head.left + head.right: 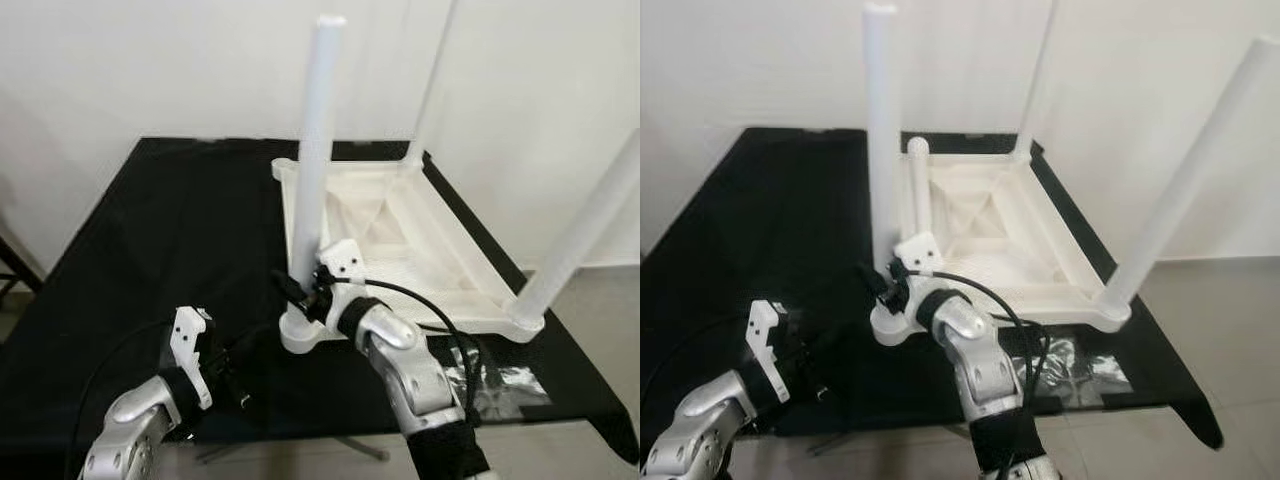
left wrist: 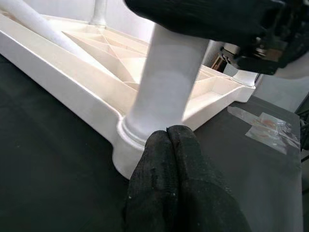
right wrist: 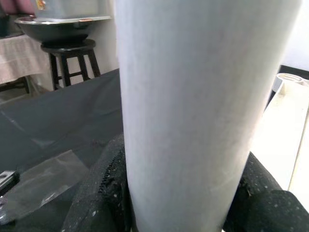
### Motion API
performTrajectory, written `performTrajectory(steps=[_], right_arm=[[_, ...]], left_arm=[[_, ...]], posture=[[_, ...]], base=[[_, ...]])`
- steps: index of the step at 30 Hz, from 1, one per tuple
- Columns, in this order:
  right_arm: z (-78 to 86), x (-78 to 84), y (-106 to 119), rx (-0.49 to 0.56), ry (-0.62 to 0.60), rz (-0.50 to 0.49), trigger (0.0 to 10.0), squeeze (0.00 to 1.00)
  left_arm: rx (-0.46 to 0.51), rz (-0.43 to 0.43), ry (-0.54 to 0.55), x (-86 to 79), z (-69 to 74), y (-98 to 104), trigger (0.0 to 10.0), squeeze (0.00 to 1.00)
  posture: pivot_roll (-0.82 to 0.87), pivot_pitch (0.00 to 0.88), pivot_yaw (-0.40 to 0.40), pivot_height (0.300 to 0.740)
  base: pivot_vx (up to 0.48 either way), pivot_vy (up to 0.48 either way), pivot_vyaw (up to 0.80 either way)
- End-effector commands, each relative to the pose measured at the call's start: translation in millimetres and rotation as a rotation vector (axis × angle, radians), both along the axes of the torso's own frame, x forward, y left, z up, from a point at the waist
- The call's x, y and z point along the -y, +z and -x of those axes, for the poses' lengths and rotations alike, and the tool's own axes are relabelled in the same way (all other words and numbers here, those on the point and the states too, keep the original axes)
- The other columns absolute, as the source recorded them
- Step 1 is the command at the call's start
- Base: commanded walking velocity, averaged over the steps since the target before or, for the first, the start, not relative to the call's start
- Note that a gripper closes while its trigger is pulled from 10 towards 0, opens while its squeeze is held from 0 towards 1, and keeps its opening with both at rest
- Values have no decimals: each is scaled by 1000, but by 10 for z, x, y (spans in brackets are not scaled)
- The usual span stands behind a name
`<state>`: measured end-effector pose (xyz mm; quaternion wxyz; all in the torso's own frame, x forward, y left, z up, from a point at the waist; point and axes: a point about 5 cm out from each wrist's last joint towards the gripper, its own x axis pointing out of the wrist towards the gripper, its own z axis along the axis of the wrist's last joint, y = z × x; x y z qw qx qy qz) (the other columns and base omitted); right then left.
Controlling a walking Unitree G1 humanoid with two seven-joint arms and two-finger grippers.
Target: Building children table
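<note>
A white plastic children's table [image 1: 440, 265] lies upside down on a black-covered tabletop [image 1: 170, 230]. Several white legs stand up from its corners. My right gripper [image 1: 302, 292] is shut on the near-left leg [image 1: 312, 150] just above its corner socket [image 1: 298, 335]. In the right wrist view the black fingers [image 3: 104, 193] press both sides of that leg [image 3: 193, 96]. My left gripper [image 2: 168, 140] is shut with nothing in it, its tips close to the base of the same leg [image 2: 164, 82], low on the black cloth to the left of the socket [image 1: 240, 372].
A clear plastic bag [image 1: 500, 385] lies on the cloth by the near right corner. The near-right leg [image 1: 585, 235] leans out past the tabletop's right edge. A white wall stands behind. A black stool holding a bowl [image 3: 67, 46] stands off to the side.
</note>
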<state>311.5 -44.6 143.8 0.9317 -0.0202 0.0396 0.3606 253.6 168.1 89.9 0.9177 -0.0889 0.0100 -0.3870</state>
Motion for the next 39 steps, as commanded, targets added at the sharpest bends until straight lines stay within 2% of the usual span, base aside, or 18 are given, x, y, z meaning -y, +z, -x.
performTrajectory(steps=[1, 2, 5, 7, 8, 11, 12, 14, 16, 18, 26, 27, 28, 29, 32, 37, 39], right_arm=[[19, 122, -326, -147, -55, 104, 10000, 169], [28, 108, -302, -148, -40, 95, 10000, 1000], [44, 68, -118, -106, 86, 68, 10000, 1000], [5, 72, 15, -32, 214, 75, 10000, 1000], [-10, 81, 57, -3, 290, 84, 10000, 765], [-20, 90, 81, 14, 340, 91, 10000, 765], [-49, 150, 157, 53, 496, 111, 10000, 0], [-84, 225, 225, 59, 608, 120, 10000, 0], [-115, 278, 252, 41, 657, 119, 10000, 0], [-166, 351, 264, 29, 703, 167, 10000, 0], [-166, 351, 264, 29, 703, 167, 10000, 0], [-207, 404, 283, 4, 731, 180, 0, 0], [-207, 404, 283, 4, 731, 180, 0, 0], [-384, 533, 428, -49, 741, 151, 0, 0], [-446, 587, 461, -70, 742, 146, 0, 0], [-424, 647, 386, -83, 756, 162, 0, 0], [-380, 719, 312, -88, 753, 161, 0, 0]], left_arm=[[-4, 1, 7, 4, 9, -18, 10000, 0], [-5, 2, 6, 3, 8, -17, 10000, 0], [-10, 4, -4, 7, 7, -15, 10000, 0], [-10, 4, -6, 15, -1, -12, 10000, 0], [-9, 4, -6, 21, -6, -10, 10000, 0], [-8, 4, -6, 26, -10, -8, 10000, 0], [-5, 2, -3, 35, -17, -6, 10000, 0], [-2, 1, -1, 37, -23, -2, 10000, 0], [-2, 1, 0, 39, -30, -4, 10000, 0], [-2, 0, -1, 41, -35, -4, 10000, 0], [-2, 0, -1, 41, -35, -4, 10000, 0], [-3, -1, -2, 39, -36, -7, 10000, 0], [-3, -1, -2, 39, -36, -7, 10000, 0], [-3, -12, -5, 26, -44, -16, 10000, 0], [-4, -19, -9, 14, -46, -24, 10000, 0], [-7, -24, -13, 5, -39, -33, 10000, 0], [-8, -26, -19, 2, -27, -35, 10000, 0]], posture=[[30, 35, -63, 740], [30, 35, -63, 740], [27, 34, -57, 740], [30, 33, -58, 740], [35, 30, -62, 740], [37, 29, -63, 740], [47, 27, -69, 740], [54, 23, -70, 740], [58, 18, -69, 740], [63, 14, -69, 740], [63, 14, -69, 740], [71, 13, -70, 740], [71, 13, -70, 740], [85, 3, -69, 740], [84, 5, -64, 740], [83, 7, -60, 740], [71, 16, -55, 740]], base=[[0, 0, 0], [0, 0, 0], [0, 0, 0], [0, 0, 0], [0, 0, 0], [0, 0, 0], [0, 0, 0], [0, 0, 0], [0, 0, 0], [0, 0, 0], [0, 0, 0], [0, 0, 0], [0, 0, 0], [0, 0, 0], [0, 0, 0], [0, 0, 0], [0, 0, 0]])
